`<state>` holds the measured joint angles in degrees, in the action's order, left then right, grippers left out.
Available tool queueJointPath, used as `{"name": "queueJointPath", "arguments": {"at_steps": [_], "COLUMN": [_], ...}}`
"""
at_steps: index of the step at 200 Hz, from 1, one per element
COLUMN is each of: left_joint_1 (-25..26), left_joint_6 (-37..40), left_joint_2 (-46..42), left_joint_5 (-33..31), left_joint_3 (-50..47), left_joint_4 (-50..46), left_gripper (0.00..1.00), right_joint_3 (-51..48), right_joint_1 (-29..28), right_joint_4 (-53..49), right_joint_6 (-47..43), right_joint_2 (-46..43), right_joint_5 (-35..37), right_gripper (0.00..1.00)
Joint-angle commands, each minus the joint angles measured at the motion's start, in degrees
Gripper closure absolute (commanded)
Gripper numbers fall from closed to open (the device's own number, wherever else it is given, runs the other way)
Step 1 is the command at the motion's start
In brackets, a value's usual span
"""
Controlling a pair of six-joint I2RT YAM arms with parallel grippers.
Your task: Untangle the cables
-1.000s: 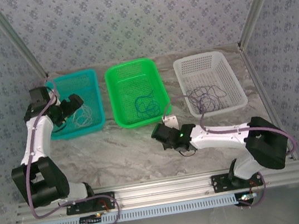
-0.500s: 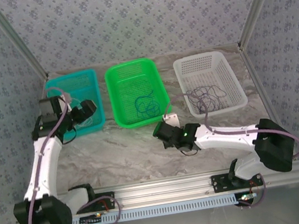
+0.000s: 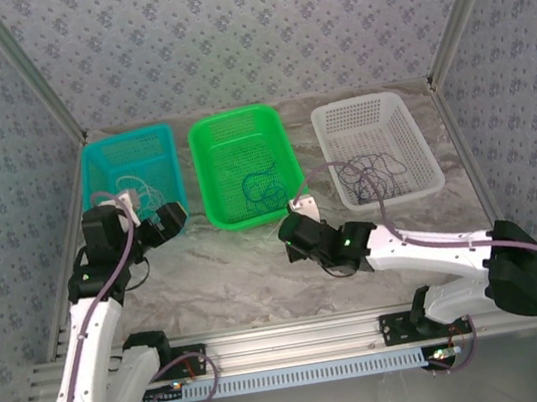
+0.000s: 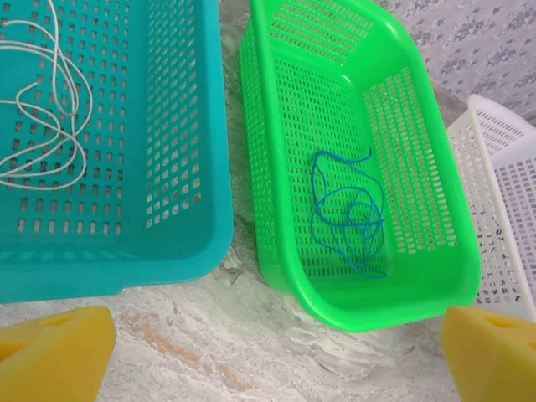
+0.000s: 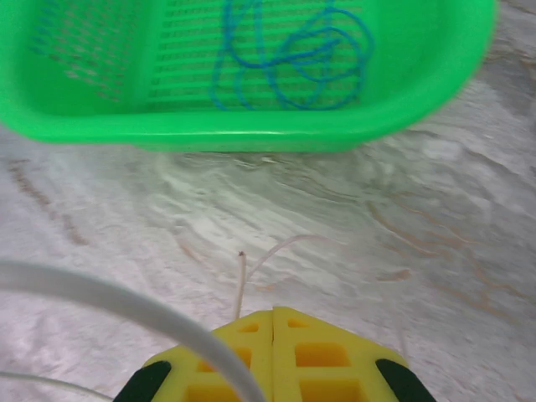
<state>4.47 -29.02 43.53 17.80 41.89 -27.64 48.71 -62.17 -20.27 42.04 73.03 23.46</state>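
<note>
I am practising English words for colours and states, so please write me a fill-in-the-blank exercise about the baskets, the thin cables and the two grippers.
1. The blue cable lies in the ____ basket.
2. The teal basket holds the ____ cable.
3. The left gripper has its jaws ____.
4. The right gripper has its jaws ____.

Missing words: green; whitish; open; shut.
</note>
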Motion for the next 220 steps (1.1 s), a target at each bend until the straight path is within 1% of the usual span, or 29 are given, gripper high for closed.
{"name": "queueJointPath", "arguments": {"at_steps": [1,19,45,73,109,124,144,176,196,220], "left_joint_1": [1.0,1.9,5.4,11.0,19.1,23.0,28.3,36.7,39.7,41.0], "left_joint_6": [-1.6,-2.0,-2.4,-3.5,-6.4,-7.3,-8.1,-7.3,-5.7,-4.7], "left_joint_2": [-4.1,-5.8,-6.1,-6.9,-7.9,-7.9,-7.8,-7.1,-5.9,-4.1], "left_joint_5": [1.4,3.5,5.0,4.7,5.1,4.4,2.8,-1.0,-2.1,-2.8], "left_joint_3": [-1.9,-3.5,-5.2,-6.8,-9.7,-11.1,-13.3,-15.2,-14.6,-14.3], "left_joint_4": [2.2,4.1,5.5,8.5,18.3,22.5,27.3,34.1,35.9,38.8], "left_gripper": [0.01,0.01,0.01,0.00,0.01,0.01,0.01,0.02,0.03,0.06], "right_joint_3": [2.1,3.0,4.5,4.9,4.7,4.4,3.9,3.1,2.0,0.7], "right_joint_1": [-0.1,0.9,2.1,3.0,3.6,3.7,3.9,5.4,6.7,7.6], "right_joint_4": [6.1,8.6,10.6,12.5,13.1,13.0,14.4,16.8,18.3,20.2], "right_joint_6": [-4.2,-5.5,-5.5,-5.5,-5.4,-4.6,-4.0,-2.7,-2.2,-0.7], "right_joint_2": [-3.7,-4.3,-4.3,-4.3,-3.9,-3.8,-3.9,-3.9,-4.3,-4.3], "right_joint_5": [-4.3,-7.9,-11.4,-13.2,-12.6,-11.8,-12.4,-15.9,-18.1,-20.4], "right_gripper": [1.00,1.00,1.00,1.00,1.00,1.00,1.00,1.00,1.00,1.00]}}
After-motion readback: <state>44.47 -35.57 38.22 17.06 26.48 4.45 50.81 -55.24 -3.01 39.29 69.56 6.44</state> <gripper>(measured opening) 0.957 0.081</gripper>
